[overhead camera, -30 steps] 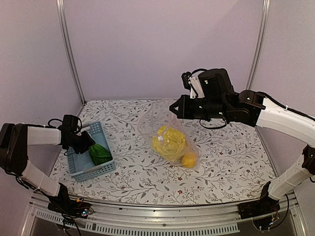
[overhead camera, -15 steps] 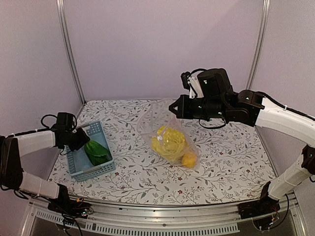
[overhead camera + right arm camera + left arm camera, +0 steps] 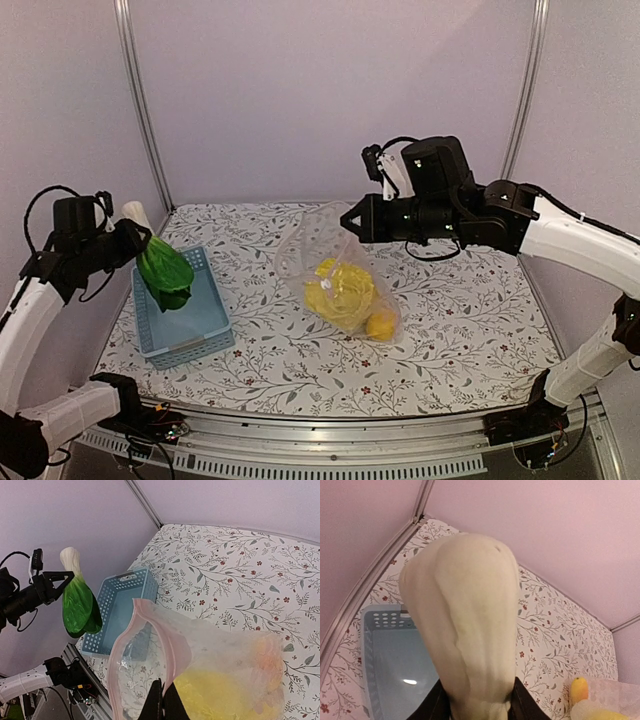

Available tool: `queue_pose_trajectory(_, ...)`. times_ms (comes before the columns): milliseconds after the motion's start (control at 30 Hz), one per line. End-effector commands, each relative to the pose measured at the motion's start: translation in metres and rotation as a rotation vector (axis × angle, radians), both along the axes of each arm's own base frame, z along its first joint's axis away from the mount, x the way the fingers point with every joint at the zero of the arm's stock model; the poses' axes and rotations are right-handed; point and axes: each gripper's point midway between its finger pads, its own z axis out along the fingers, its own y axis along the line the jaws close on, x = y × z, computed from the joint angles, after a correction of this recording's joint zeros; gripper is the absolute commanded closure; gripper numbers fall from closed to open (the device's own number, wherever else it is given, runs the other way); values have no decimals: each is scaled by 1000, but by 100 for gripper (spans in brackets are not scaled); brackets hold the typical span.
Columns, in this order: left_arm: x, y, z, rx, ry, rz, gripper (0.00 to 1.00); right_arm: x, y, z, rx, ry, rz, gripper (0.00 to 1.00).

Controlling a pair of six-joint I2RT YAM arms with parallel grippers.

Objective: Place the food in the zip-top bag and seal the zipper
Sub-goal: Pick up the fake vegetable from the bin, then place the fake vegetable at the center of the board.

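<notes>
My left gripper [image 3: 128,236] is shut on the white stem of the bok choy [image 3: 163,273] and holds it in the air over the blue basket [image 3: 200,335], green leaves hanging down. The stem [image 3: 467,630] fills the left wrist view. The bok choy also shows in the right wrist view [image 3: 79,605]. My right gripper [image 3: 348,222] is shut on the mouth edge of the clear zip-top bag [image 3: 318,248] and holds it up and open [image 3: 150,645]. Inside lie the pale-yellow napa cabbage [image 3: 342,288] and a round yellow fruit [image 3: 381,325]. An orange shape [image 3: 265,660] shows through the plastic.
The light-blue slotted basket [image 3: 120,607] stands at the table's left with nothing in it. The flowered table cover [image 3: 470,300] runs to metal frame posts [image 3: 140,110] at the back corners and a rail at the front edge.
My left gripper has lifted the bok choy out of the basket and raised it up and to the left. The right gripper still holds the bag's mouth, nearly unmoved.
</notes>
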Motion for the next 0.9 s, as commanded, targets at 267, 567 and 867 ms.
queue_pose_trajectory(267,-43,-140,116,-210,-195,-871,64,-31,17,15,-66,-88,246,100)
queue_pose_trajectory(567,-93,-200,125,-366,-120,-1177,65,-24,22,-2,-132,-83,212,100)
queue_pose_trajectory(867,-132,-252,101,-520,134,-1338,67,-8,30,-11,-156,-92,114,100)
